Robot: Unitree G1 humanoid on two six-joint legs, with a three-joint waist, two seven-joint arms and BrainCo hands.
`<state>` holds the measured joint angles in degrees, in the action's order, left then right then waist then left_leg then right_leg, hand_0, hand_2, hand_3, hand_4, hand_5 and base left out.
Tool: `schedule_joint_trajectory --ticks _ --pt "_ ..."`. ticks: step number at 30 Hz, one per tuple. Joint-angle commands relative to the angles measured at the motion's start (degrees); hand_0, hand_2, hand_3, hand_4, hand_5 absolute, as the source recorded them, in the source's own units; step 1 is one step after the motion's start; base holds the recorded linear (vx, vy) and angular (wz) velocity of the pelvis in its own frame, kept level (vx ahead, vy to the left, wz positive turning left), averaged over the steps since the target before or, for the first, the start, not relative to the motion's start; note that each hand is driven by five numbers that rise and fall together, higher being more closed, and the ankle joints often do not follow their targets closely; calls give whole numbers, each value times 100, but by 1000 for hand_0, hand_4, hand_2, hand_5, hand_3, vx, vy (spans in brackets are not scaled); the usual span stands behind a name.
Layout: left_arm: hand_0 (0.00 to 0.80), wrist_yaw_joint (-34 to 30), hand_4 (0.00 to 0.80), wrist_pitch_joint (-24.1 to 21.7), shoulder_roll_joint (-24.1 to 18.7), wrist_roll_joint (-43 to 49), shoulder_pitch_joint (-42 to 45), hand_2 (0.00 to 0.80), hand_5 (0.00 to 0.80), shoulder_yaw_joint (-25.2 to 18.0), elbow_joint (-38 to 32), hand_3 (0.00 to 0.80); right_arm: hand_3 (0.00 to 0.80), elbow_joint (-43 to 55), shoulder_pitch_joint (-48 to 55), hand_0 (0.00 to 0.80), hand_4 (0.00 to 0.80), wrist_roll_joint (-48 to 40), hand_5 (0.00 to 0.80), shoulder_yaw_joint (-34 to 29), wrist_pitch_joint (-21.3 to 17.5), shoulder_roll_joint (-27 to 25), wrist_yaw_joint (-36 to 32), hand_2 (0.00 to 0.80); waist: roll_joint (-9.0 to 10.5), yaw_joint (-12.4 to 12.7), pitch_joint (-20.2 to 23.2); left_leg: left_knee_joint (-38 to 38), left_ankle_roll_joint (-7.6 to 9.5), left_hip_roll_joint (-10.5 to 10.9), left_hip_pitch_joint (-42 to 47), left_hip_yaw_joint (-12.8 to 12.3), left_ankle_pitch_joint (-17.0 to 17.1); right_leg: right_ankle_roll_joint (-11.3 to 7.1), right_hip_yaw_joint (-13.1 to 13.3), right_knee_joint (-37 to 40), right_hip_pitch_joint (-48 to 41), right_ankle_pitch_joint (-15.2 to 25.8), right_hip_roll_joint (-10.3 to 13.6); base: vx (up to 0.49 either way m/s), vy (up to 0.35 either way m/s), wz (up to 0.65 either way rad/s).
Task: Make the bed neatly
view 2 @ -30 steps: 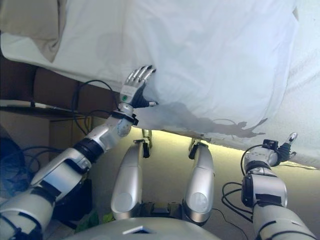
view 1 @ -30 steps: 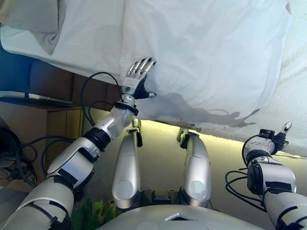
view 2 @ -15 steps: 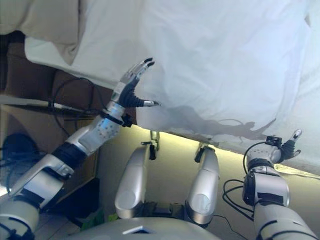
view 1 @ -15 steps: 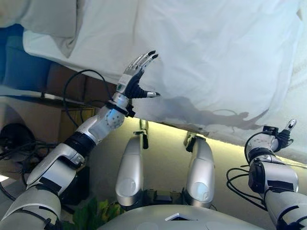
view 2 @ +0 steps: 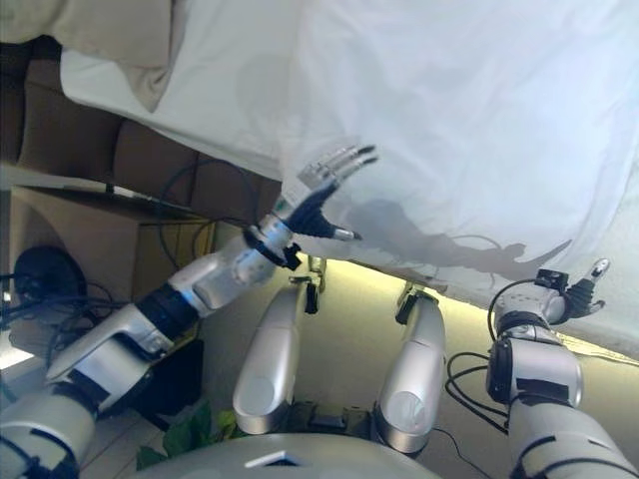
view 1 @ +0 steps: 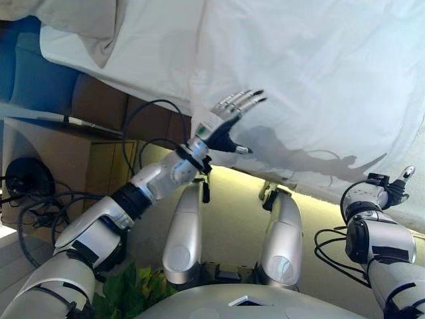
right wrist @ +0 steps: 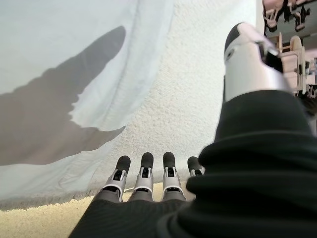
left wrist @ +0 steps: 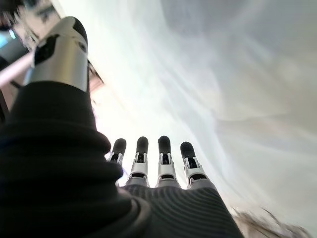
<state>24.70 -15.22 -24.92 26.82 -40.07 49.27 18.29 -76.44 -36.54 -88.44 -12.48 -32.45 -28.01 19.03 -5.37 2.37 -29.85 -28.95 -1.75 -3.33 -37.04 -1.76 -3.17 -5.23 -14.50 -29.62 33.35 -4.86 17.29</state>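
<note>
Currently, step in hand: reaching to grasp the white sheet near the bed edge — a judgement from the poses.
Left hand: left hand is raised over the sheet near its hanging left corner, fingers straight and spread, thumb out to the side, holding nothing; cannot tell whether the fingertips touch the cloth.
Right hand: right hand is low at the right, just beside the sheet's near edge; its wrist view shows fingers straight, thumb apart, nothing held, aimed at the textured cream blanket where the sheet ends.
Sheet: covers most of the bed, soft wrinkles, near edge draped over the side; a beige pillow lies at far left.
How to do it well: bring the open left hand to the cloth near the edge, then close the fingers on it so the sheet is held.
Right side: likely should pin or tug the near edge to keep tension.
Risk: dragging the corner off the mattress.
</note>
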Motion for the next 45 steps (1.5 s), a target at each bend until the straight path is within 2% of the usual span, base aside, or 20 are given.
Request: schedule_joint_trajectory --ticks 1,4,10,15,16,17,19,20,22,27,30,31,32,33,45 --pt "0 521 0 413 147 757 -467 0 0 -43 189 0 0 -75 30 0 0 -231 0 98 -332 -256 -126 0 178 -86 6 -118 -105 -354 -155 82 23 -394 218 409 -274 597 267 -27 -3 -10" --pt "0 786 0 795 294 1207 -648 0 0 114 543 0 0 -68 -64 0 0 -241 0 190 -395 -236 -80 0 206 -174 5 -104 -118 -389 -273 18 76 -405 309 385 -80 623 244 -32 23 -6" --pt "0 1346 0 1362 485 1512 -960 0 0 228 1276 0 0 -59 -257 0 0 -183 0 396 -542 -162 21 0 280 -296 5 -31 -134 -494 -514 -144 200 -411 452 418 307 713 164 -36 56 -14" --pt "0 1838 0 2159 613 1512 -1132 0 0 227 2065 0 0 52 -352 0 0 -148 0 535 -663 -114 150 0 364 -357 5 52 -147 -542 -629 -240 299 -390 512 462 504 791 131 -6 46 -11" --pt "0 1893 0 2235 627 1502 -1141 0 0 221 2196 0 0 64 -371 0 0 -144 0 566 -689 -102 177 0 365 -354 5 31 -190 -538 -575 -183 183 -445 576 429 468 698 107 0 0 0" --pt "0 1912 0 2350 634 1488 -1151 0 0 214 2315 0 0 93 -394 0 0 -130 0 592 -717 -90 215 0 375 -355 5 39 -147 -544 -669 -244 297 -389 516 457 556 799 127 0 0 0" --pt "0 1858 0 2538 638 1465 -1179 0 0 210 2560 0 0 157 -450 0 0 -67 0 626 -744 -77 324 0 394 -350 5 16 -147 -548 -713 -244 294 -389 516 453 603 815 129 -8 6 -7" --pt "0 1790 0 2650 646 1459 -1184 0 0 221 2690 0 0 167 -473 0 0 -25 0 640 -751 -61 365 0 397 -347 5 -12 -194 -547 -638 -182 160 -452 578 413 541 709 106 74 -3 -11" --pt "0 1648 0 2866 690 1419 -1200 0 0 240 2939 0 0 207 -543 0 0 57 0 672 -758 -46 457 0 408 -355 5 -40 -197 -546 -672 -182 154 -453 585 404 582 716 101 34 18 -8" --pt "0 1687 0 3046 756 1385 -1295 0 0 289 3346 0 0 328 -710 0 0 306 0 816 -772 -39 730 0 408 -402 5 -56 -200 -537 -725 -195 156 -439 630 411 676 725 86 4 53 -6" --pt "0 1786 0 3002 784 1160 -1447 0 0 290 3588 0 0 375 -830 0 0 500 0 915 -776 -34 882 0 405 -446 5 -97 -204 -555 -809 -184 158 -424 696 363 812 713 66 5 87 -5" --pt "336 1839 336 2956 790 1089 -1502 336 336 283 3656 336 0 388 -864 0 0 547 0 951 -784 -28 912 0 402 -464 5 -108 -202 -566 -849 -188 163 -418 720 334 876 703 48 -9 82 -6" --pt "605 1887 605 2924 799 1027 -1531 605 605 274 3686 605 0 418 -881 0 0 592 0 978 -805 -11 944 0 401 -476 5 -114 -205 -575 -880 -193 170 -414 738 321 921 696 32 -10 62 -7" --pt "800 1928 800 2869 804 974 -1559 800 800 258 3717 800 0 448 -899 0 0 636 0 996 -834 11 995 0 401 -482 5 -100 -208 -580 -893 -204 181 -409 747 328 939 692 18 -8 41 -7" --pt "800 2070 800 2616 782 902 -1596 800 800 192 3917 800 0 776 -673 0 0 572 0 1143 -938 245 944 0 534 -516 5 -99 -188 -604 -868 -204 147 -354 745 291 926 657 -61 5 6 -4"
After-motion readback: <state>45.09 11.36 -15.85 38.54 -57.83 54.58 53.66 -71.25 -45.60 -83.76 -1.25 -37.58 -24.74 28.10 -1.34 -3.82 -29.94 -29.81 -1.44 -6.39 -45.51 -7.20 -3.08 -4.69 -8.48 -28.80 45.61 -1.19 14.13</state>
